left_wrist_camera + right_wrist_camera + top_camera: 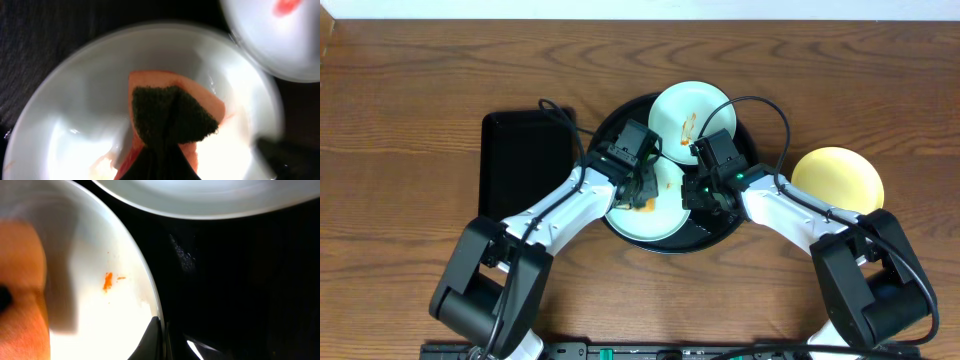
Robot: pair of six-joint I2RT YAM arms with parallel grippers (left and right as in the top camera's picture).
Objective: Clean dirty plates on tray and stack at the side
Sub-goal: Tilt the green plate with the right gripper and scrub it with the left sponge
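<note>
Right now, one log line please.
left hand: sponge on near plate | right hand: pinching its rim | far plate: smeared | yellow plate: off tray

Nearer mint plate (pixel 665 218) half hidden under left arm (pixel 570 200) and right arm (pixel 782 205), rim blurred and cropped in wrist views.

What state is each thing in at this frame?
tray: holds two mint plates.
far mint plate: on tray, sauce-smeared.
near mint plate: on tray, under sponge, sauce specks showing.
yellow plate: off tray, looks clean.
sponge: pressed on near mint plate.
left gripper: shut on sponge.
right gripper: shut at near mint plate's rim.
</note>
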